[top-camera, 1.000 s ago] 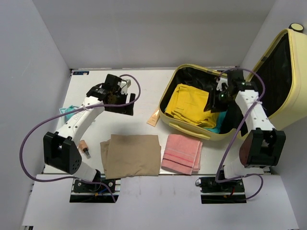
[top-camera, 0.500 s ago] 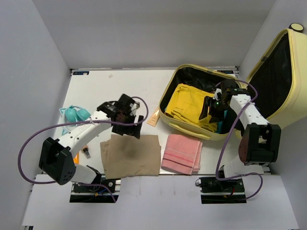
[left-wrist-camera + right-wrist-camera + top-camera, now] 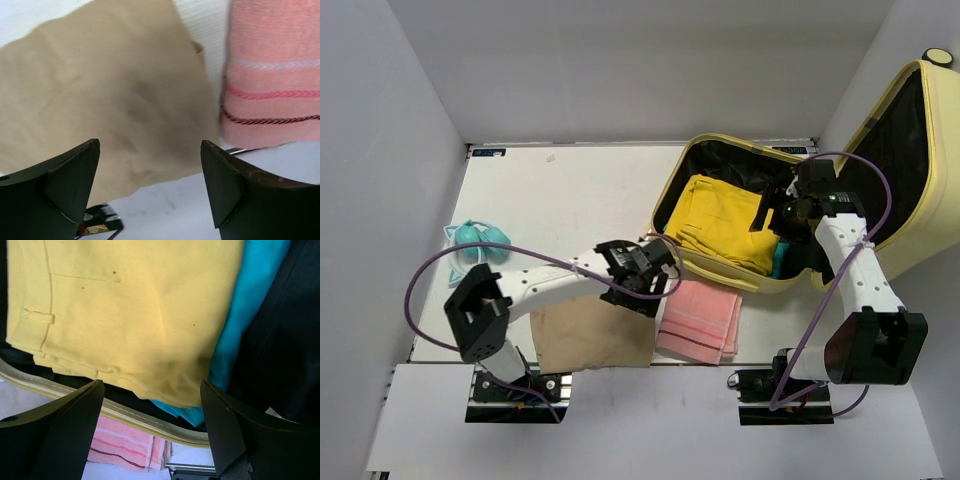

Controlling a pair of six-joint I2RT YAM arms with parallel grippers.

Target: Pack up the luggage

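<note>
The pale yellow luggage (image 3: pixel 920 150) lies open at the right, its lid up, with folded yellow trousers (image 3: pixel 715 220) and a teal cloth (image 3: pixel 250 315) inside. A tan folded cloth (image 3: pixel 585 335) and a pink towel (image 3: pixel 700 320) lie on the table in front. My left gripper (image 3: pixel 638 280) is open and empty above the tan cloth's right edge (image 3: pixel 110 95), beside the pink towel (image 3: pixel 275 75). My right gripper (image 3: pixel 775 215) is open and empty over the trousers (image 3: pixel 125 315) in the luggage.
A teal item (image 3: pixel 478 238) lies at the table's left edge. The luggage's front rim (image 3: pixel 125 415) runs between the trousers and the pink towel (image 3: pixel 125 450). White walls enclose the table on three sides.
My left arm has swung toward the front of the table and slightly to the right, over the tan cloth's right edge. My right gripper has shifted slightly inside the luggage.
</note>
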